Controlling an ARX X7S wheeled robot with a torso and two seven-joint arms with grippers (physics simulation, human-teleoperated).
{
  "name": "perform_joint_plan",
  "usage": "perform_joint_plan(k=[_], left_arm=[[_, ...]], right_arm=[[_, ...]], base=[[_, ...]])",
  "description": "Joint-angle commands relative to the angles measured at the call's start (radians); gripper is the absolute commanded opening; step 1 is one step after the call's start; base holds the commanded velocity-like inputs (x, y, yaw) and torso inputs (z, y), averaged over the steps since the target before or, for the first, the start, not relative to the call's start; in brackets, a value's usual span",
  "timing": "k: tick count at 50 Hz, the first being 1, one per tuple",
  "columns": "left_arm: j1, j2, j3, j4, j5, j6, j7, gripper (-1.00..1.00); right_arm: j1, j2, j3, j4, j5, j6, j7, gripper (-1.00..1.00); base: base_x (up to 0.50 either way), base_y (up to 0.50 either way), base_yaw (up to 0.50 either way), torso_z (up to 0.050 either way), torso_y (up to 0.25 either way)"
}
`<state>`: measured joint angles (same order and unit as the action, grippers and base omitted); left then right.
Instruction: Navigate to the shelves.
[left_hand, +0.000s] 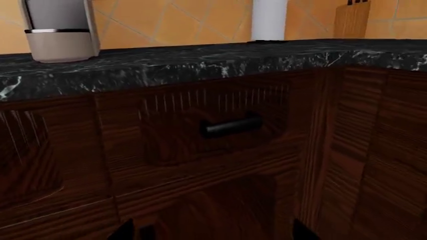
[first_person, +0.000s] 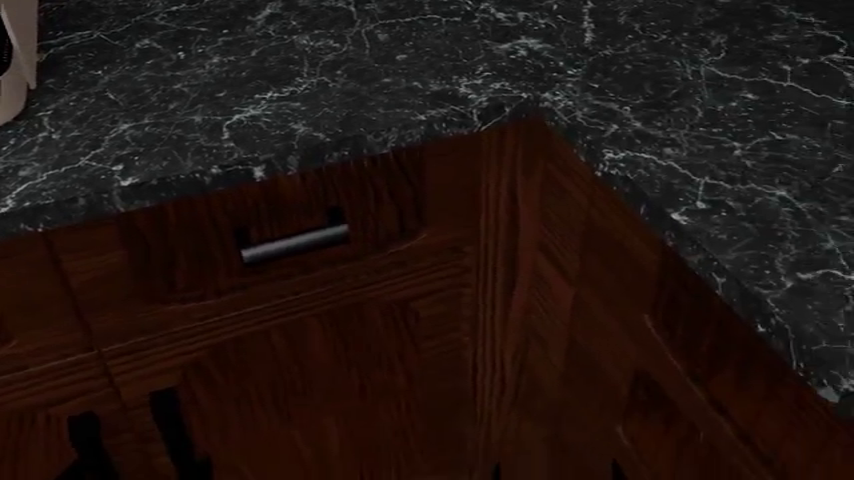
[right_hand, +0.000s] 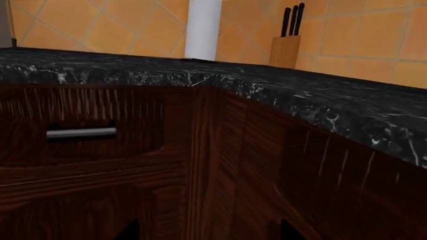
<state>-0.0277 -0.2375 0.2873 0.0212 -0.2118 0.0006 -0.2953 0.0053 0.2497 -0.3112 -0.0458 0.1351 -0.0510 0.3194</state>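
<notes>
Three views all face the inside corner of a dark wooden cabinet run topped with black white-veined marble.

Left wrist view: the black marble countertop (left_hand: 220, 62) runs across the upper part, with orange tiled wall (left_hand: 153, 25) behind it. A beige and grey appliance (left_hand: 59, 30) stands on the counter at about 10 o'clock, a white cylinder (left_hand: 269, 20) at 12 o'clock, and a light wooden knife block (left_hand: 352, 19) at about 1 o'clock. Below the counter sits a dark wooden drawer front (left_hand: 213, 125) with a short black bar handle (left_hand: 231, 125) near the centre. Two dark tips of the left gripper (left_hand: 213, 232) poke in at 6 o'clock, set apart with nothing between them.

Head view: the countertop (first_person: 400, 80) wraps round the corner, and the drawer handle (first_person: 295, 243) shows silvery at about 9 o'clock. A sliver of the beige appliance (first_person: 14, 60) sits at 10 o'clock. Neither gripper can be made out clearly here.

Right wrist view: the white cylinder (right_hand: 203, 29) stands at 12 o'clock, the knife block (right_hand: 285, 47) with black handles at 1 o'clock, and the handle (right_hand: 81, 133) at 9 o'clock. Dark tips of the right gripper (right_hand: 203, 231) show at 6 o'clock, spread apart and holding nothing.

No shelves appear in any view; where they stand cannot be told.
</notes>
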Motion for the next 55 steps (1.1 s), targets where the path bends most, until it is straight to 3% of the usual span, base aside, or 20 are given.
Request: perform_joint_plan(k=[1, 55], left_arm=[[-0.001, -0.004, 0.003, 0.000, -0.008, 0.000, -0.003, 1.00], [-0.008, -0.021, 0.024, 0.000, -0.022, -0.002, -0.024, 1.00]], right_arm=[[0.001, 0.002, -0.003, -0.001, 0.002, -0.001, 0.008, 1.00], [0.012, 0.009, -0.004, 0.000, 0.040, 0.019, 0.037, 1.00]], base=[[-0.32, 0.14, -0.45, 0.000, 0.000], [-0.35, 0.22, -0.37, 0.000, 0.000]])
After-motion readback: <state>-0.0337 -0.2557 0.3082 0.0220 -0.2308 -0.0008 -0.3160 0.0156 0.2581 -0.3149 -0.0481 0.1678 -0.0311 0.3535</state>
